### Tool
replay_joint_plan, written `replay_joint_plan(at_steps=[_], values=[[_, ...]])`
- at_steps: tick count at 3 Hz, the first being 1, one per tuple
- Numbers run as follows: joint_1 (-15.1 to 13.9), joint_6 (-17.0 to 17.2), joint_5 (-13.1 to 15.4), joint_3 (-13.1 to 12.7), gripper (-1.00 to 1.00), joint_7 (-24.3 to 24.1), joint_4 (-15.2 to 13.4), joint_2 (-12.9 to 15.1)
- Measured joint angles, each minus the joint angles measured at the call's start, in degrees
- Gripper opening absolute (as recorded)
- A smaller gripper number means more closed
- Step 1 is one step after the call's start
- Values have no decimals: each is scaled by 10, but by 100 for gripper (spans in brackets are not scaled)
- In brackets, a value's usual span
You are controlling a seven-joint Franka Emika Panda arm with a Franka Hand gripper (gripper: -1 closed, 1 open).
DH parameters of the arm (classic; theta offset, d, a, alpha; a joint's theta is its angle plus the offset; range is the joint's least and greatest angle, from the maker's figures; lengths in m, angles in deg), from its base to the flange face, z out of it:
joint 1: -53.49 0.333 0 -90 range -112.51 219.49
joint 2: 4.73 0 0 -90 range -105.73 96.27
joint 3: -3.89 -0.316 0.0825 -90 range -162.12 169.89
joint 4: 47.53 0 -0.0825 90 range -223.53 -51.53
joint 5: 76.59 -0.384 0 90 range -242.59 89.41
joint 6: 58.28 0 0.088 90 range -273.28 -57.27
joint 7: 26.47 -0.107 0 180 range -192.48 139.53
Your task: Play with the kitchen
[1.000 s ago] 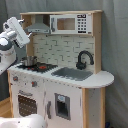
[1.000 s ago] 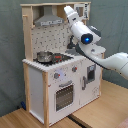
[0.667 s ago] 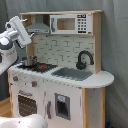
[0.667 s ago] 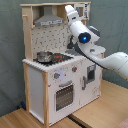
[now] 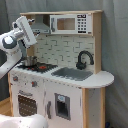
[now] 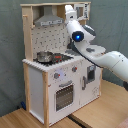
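The kitchen (image 5: 60, 85) is a tall white and light-wood toy, seen in both exterior views. It has a grey hood (image 5: 42, 25), a microwave cabinet (image 5: 66, 23), a black faucet (image 5: 84, 59), a sink (image 5: 73, 74) and an oven door (image 5: 25, 103). A metal pot (image 5: 29, 61) stands on the stovetop. My gripper (image 5: 33, 33) is raised in front of the hood, well above the pot. In the second exterior view the kitchen (image 6: 40, 85) shows its hood (image 6: 47, 20), pot (image 6: 44, 56) and oven door (image 6: 64, 95). There the gripper (image 6: 68, 9) reaches up by the upper cabinet, its end largely hidden.
My white arm (image 6: 100, 52) crosses in front of the counter from the second exterior view's right. The kitchen stands on a wooden floor (image 6: 95, 117) before a grey curtain (image 5: 117, 50). A pale rounded object (image 5: 20, 121) lies at the bottom of the first exterior view.
My arm has moved sideways closer to the hood. Nothing on the kitchen has moved.
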Motion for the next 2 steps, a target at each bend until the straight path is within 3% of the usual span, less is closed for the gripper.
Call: replay_joint_plan(at_steps=[2], values=[[-45,76,0,0,100,-62,47,0]])
